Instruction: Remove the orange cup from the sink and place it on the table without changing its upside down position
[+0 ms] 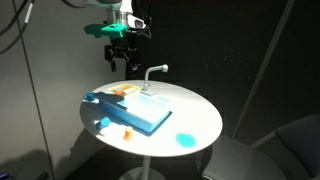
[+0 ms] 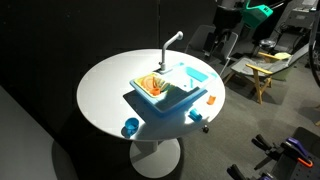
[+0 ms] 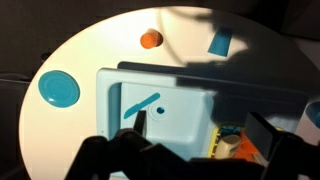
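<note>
Black gripper [image 1: 122,58] hangs high over the far edge of the table [image 1: 200,118], clear of everything. We see its fingers [image 3: 112,158] spread wide in the wrist view; nothing between them, nothing touched.

Orange cup [image 3: 151,39] sits on the white tabletop just outside the sink [image 3: 115,90], close to the table edge. We also see it in both exterior views [image 1: 127,131] [image 2: 211,99] beside the sink's long side. It is too small for us to tell which way up it stands.

White faucet [image 1: 152,73] rises from the sink's back edge, below and beside the gripper. An orange-tan item [image 2: 152,86] lies in one sink compartment. Round blue dish [image 3: 59,89] rests near the table edge, apart from the sink. Small blue piece [image 3: 220,42] lies on the table near the cup.
</note>
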